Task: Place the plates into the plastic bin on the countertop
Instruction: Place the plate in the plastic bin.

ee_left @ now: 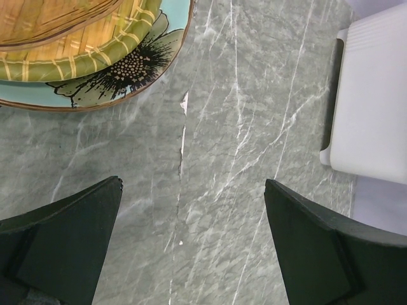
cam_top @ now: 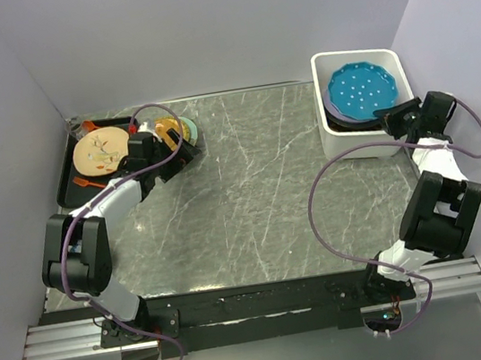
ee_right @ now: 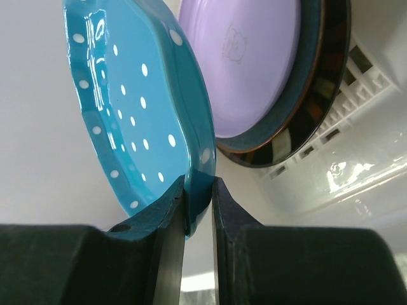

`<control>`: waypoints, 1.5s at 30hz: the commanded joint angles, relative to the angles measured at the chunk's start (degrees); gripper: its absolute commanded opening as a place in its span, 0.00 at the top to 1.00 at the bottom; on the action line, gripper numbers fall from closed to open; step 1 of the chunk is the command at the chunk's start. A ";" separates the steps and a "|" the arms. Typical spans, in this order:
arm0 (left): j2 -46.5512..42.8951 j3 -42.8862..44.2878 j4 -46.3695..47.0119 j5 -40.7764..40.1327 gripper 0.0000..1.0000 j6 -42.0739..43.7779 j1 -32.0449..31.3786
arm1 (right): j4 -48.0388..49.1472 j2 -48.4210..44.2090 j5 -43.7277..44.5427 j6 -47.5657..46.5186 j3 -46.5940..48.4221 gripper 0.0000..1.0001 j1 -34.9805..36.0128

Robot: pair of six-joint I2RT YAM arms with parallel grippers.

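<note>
The white plastic bin (cam_top: 349,143) stands at the back right of the dark grey countertop (cam_top: 261,195). My right gripper (cam_top: 391,117) is shut on the rim of the teal plate with white dots (cam_top: 363,91), holding it tilted inside the bin; in the right wrist view the gripper (ee_right: 198,189) pinches the teal plate (ee_right: 140,108) above a lavender plate (ee_right: 254,63) lying in a dark blue plate (ee_right: 310,114). My left gripper (cam_top: 185,150) is open and empty, just short of an orange-and-teal flowered plate stack (cam_top: 175,131), which also shows in the left wrist view (ee_left: 108,70).
A flat black tray (cam_top: 68,174) at the back left carries a cream plate (cam_top: 100,151) with small items. The bin's white wall (ee_right: 362,165) is close beside the right fingers. The bin also shows far right in the left wrist view (ee_left: 375,108). Walls enclose the table.
</note>
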 commanded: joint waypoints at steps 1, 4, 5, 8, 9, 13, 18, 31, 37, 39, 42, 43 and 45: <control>0.22 2.56 1.06 0.56 0.01 0.85 -0.46 | 7.97 -6.96 -3.67 2.34 6.93 0.97 0.32; 0.39 2.47 1.15 0.65 0.01 0.85 -0.46 | 7.80 -6.52 -3.58 2.69 8.60 0.97 0.41; 0.31 2.47 1.06 0.56 0.01 0.85 -0.46 | 7.62 -6.08 -3.32 2.78 9.13 0.97 0.50; 0.30 2.38 1.06 0.56 0.01 0.94 -0.46 | 7.71 -4.85 -2.53 2.95 10.80 0.97 0.94; 0.30 2.38 1.06 0.56 0.01 0.94 -0.46 | 7.80 -4.41 -2.27 2.86 11.59 0.97 1.29; 0.30 2.12 1.24 0.74 0.01 0.94 -0.46 | 9.29 -2.48 -1.74 3.83 12.56 0.97 1.90; 0.13 1.50 1.24 0.74 0.01 1.03 -0.46 | 9.03 -0.10 -0.33 3.31 14.58 0.97 3.22; -0.05 0.80 1.15 1.00 0.01 1.20 -0.46 | 11.75 5.52 3.98 1.29 14.58 0.97 4.98; -0.48 0.10 1.32 1.00 0.01 1.20 -0.46 | 13.07 7.37 5.47 0.84 13.89 0.97 5.33; -0.66 0.10 1.15 0.91 0.01 1.20 -0.46 | 12.55 7.81 5.56 0.49 13.97 0.97 5.42; -0.57 0.10 1.15 0.91 0.01 1.29 -0.46 | 11.93 8.51 6.35 -0.12 13.80 0.97 5.68; -0.66 0.01 1.15 1.09 0.01 1.12 -0.46 | 11.75 8.86 6.52 -0.30 13.79 0.97 5.68; -0.75 -0.08 1.15 1.09 0.01 1.12 -0.46 | 10.35 9.30 6.35 -0.39 14.32 0.97 5.68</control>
